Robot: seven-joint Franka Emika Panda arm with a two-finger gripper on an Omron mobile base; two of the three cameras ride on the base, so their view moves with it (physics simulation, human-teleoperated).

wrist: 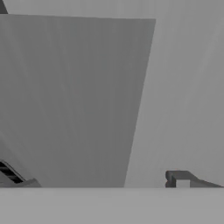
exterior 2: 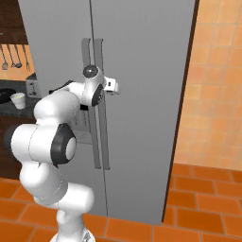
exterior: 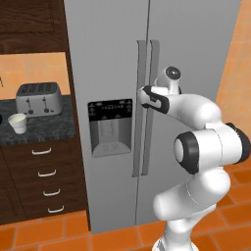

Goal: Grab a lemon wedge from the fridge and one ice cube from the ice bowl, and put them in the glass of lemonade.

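Holding pale liquid, the glass of lemonade [exterior: 17,122] sits beside the toaster [exterior: 39,98]; whether the pincer [exterior 2: 115,88] is parted is unclear.

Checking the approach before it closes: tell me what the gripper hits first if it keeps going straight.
Most likely the fridge, at or beside its door handles. The gripper sits right up against them; whether a handle or bare door comes first is unclear.

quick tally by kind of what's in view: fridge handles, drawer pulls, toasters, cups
fridge handles: 2
drawer pulls: 4
toaster: 1
cup: 1
total: 8
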